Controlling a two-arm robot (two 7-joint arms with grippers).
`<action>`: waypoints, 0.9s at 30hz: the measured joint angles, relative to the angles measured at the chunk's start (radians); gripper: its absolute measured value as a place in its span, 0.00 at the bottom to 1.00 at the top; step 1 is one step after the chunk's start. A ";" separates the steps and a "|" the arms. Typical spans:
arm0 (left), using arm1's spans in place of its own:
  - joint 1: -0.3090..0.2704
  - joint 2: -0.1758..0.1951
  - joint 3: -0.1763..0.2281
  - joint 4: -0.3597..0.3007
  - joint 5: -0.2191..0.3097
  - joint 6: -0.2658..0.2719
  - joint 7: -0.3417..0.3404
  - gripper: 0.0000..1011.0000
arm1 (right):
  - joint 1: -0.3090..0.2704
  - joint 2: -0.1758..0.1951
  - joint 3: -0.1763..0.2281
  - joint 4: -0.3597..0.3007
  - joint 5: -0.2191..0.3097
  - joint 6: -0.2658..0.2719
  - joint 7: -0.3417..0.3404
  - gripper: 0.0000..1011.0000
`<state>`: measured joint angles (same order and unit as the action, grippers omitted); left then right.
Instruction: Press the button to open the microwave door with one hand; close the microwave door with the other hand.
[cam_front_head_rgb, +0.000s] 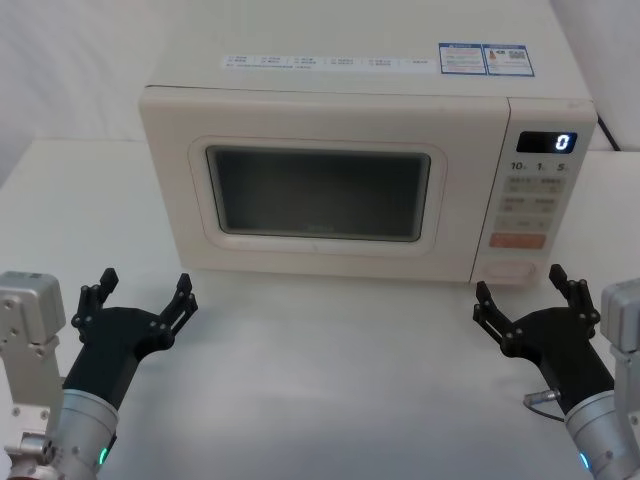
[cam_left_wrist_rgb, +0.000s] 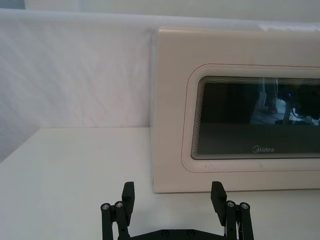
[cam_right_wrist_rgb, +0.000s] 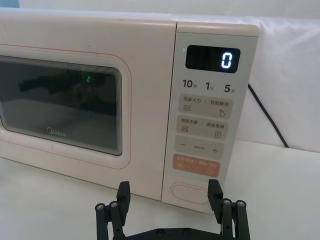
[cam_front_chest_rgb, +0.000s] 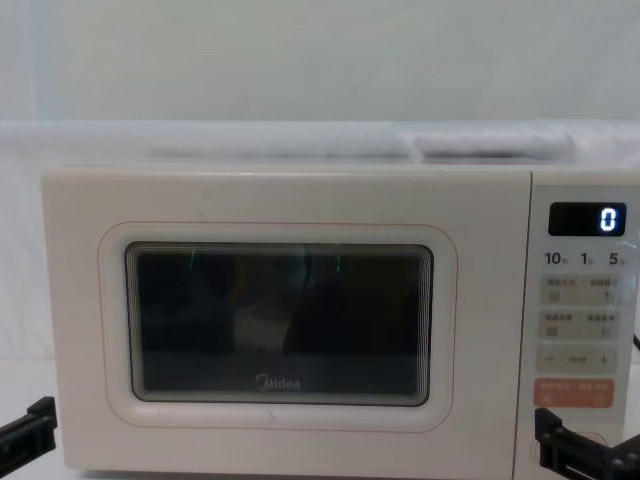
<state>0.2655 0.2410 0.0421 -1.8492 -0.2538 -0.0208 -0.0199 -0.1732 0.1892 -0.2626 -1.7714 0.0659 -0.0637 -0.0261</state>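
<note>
The cream microwave (cam_front_head_rgb: 360, 110) stands at the back of the white table, its door (cam_front_head_rgb: 320, 190) shut flush. The door (cam_front_chest_rgb: 280, 320) has a dark window and a Midea logo (cam_left_wrist_rgb: 264, 149). At the foot of the control panel sits the wide pill-shaped button (cam_right_wrist_rgb: 189, 192), also visible in the head view as the button (cam_front_head_rgb: 512, 270), below the orange key (cam_right_wrist_rgb: 196, 166). My right gripper (cam_front_head_rgb: 525, 296) hovers open just in front of the button, apart from it. My left gripper (cam_front_head_rgb: 142, 296) rests open in front of the door's left end, touching nothing.
The display (cam_front_head_rgb: 546, 142) reads 0. A black power cable (cam_right_wrist_rgb: 267, 117) runs off behind the microwave on the right. Bare white tabletop (cam_front_head_rgb: 330, 380) lies between the two grippers and the microwave's front. A white wall stands behind.
</note>
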 joint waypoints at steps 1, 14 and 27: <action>0.000 0.000 0.000 0.000 0.000 0.000 0.000 0.99 | 0.000 0.000 0.000 0.000 0.000 0.000 0.000 0.99; 0.000 0.000 0.000 0.000 0.000 0.000 0.000 0.99 | 0.000 0.000 0.000 0.000 0.000 0.000 0.000 0.99; 0.000 0.000 0.000 0.000 0.000 0.000 0.000 0.99 | 0.000 0.000 0.000 0.000 0.000 0.000 0.000 0.99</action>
<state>0.2655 0.2410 0.0421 -1.8492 -0.2538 -0.0208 -0.0199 -0.1732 0.1892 -0.2626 -1.7714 0.0659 -0.0637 -0.0262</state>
